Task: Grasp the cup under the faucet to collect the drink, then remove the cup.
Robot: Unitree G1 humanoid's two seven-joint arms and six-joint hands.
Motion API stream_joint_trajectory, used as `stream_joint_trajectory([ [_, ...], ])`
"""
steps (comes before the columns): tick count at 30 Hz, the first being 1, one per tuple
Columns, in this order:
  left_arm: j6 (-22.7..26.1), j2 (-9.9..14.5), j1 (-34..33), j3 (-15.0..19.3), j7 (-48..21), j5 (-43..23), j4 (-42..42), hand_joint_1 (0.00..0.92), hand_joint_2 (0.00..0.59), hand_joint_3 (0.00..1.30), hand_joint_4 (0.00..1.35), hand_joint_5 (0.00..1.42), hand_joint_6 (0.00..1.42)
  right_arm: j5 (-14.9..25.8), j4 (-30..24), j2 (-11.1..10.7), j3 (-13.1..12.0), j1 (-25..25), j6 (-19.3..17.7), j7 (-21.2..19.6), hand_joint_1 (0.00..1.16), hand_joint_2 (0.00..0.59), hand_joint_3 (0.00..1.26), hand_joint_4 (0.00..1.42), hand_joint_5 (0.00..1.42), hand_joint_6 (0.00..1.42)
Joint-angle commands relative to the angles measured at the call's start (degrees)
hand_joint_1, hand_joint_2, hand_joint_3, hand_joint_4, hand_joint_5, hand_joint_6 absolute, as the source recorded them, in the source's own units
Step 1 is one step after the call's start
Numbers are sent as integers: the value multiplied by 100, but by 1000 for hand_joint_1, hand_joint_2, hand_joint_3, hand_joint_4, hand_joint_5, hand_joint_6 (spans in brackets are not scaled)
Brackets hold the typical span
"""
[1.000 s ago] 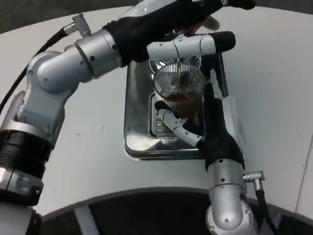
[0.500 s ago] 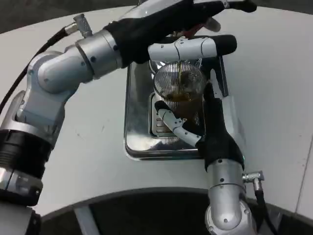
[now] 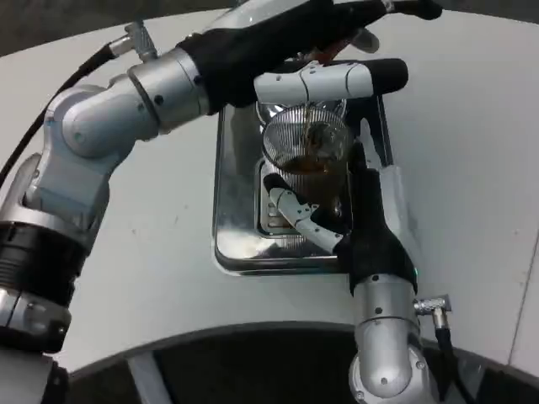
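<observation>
A clear ribbed cup (image 3: 305, 151) is held above the steel drip tray (image 3: 234, 227) under the faucet, partly filled with brown drink. A thin brown stream falls into it from above. My right hand (image 3: 337, 215) grips the cup from the near side, its fingers wrapped around the lower wall. My left hand (image 3: 337, 42) reaches across the top of the dispenser, its fingers on the tap lever above the cup; the lever itself is mostly hidden under the hand.
The shiny tray sits in the middle of the round white table (image 3: 152, 236). My left forearm (image 3: 143, 101) crosses the picture from the left above the tray. The table's near edge curves along the bottom.
The drink level in the cup has risen slightly while the stream keeps falling. Both hands hold their places; the picture has shifted a little.
</observation>
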Motion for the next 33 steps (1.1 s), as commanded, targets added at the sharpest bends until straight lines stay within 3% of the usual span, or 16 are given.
stream_joint_trajectory([
  [1, 58, 41, 122, -100, -187, 79, -143, 0, 120, 170, 0, 11, 212, 67, 125, 370, 57, -5, 206, 18, 667, 230, 0, 0, 0, 26],
  [14, 184, 110, 251, -74, -204, 65, -376, 0, 125, 174, 0, 11, 212, 50, 277, 457, 163, -121, 360, -110, 678, 235, 0, 0, 21, 71],
  [27, 220, 187, 359, -45, -158, 84, -515, 0, 132, 175, 0, 11, 213, -45, 394, 548, 264, -87, 371, -476, 704, 239, 32, 212, 258, 393],
  [33, 229, 225, 380, -32, -137, 82, -522, 0, 133, 180, 1, 18, 220, 7, 513, 601, 259, -100, 294, -664, 702, 238, 47, 241, 300, 432],
])
